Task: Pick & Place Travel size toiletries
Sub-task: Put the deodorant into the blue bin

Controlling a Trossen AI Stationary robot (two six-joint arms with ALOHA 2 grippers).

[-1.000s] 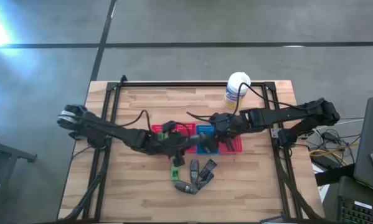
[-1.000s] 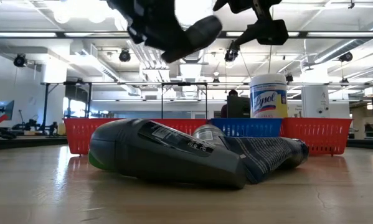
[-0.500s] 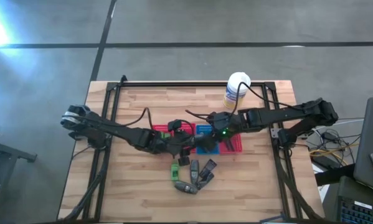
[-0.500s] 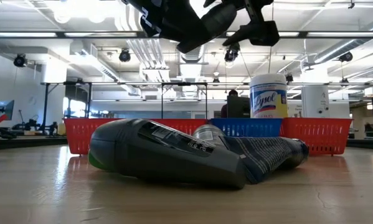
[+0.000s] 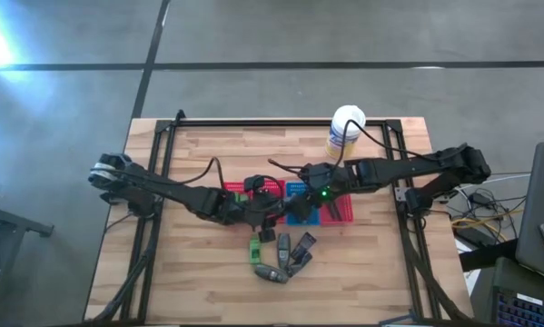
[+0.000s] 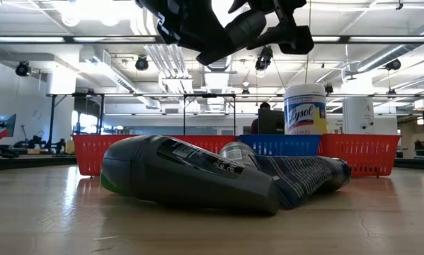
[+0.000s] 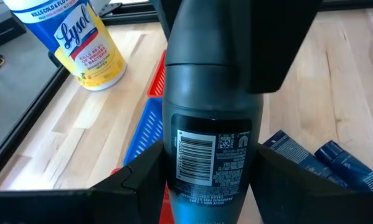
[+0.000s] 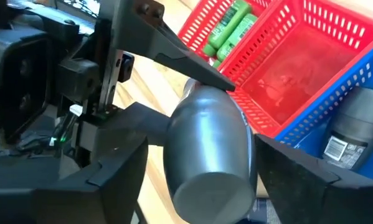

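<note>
A dark grey oval tube (image 7: 210,134) with a barcode label hangs in the air between both grippers, above the baskets. My left gripper (image 5: 270,211) and my right gripper (image 5: 301,203) meet over the blue basket (image 5: 299,193), the left shut on one end of the tube (image 6: 234,30), the right still closing around the other. More toiletries lie in a pile (image 5: 281,254) on the table's near middle: grey tubes, a green piece, dark packets (image 7: 304,155). Green pieces (image 8: 231,23) lie in the left red basket (image 8: 279,68), and another grey tube (image 8: 354,127) lies in the blue basket. My left gripper pinches the grey tube's labelled end (image 7: 211,180) between its two fingers (image 7: 136,183), coming level from the table's left, along the tube. The tube is lifted clear and lies slanted. My right gripper is closing its fingers around the tube's other, rounded end (image 8: 208,186), coming from the table's right.
A white Lysol canister (image 5: 346,130) stands at the far right of the table. A second red basket (image 5: 342,209) sits right of the blue one. Bare wood lies at the near left and near right. A dark frame (image 5: 158,182) borders the table.
My left gripper has barely moved and still holds the grey tube up near the right gripper. My right gripper has shifted left and now has its fingers around the tube's free end, which earlier stood clear of it.
</note>
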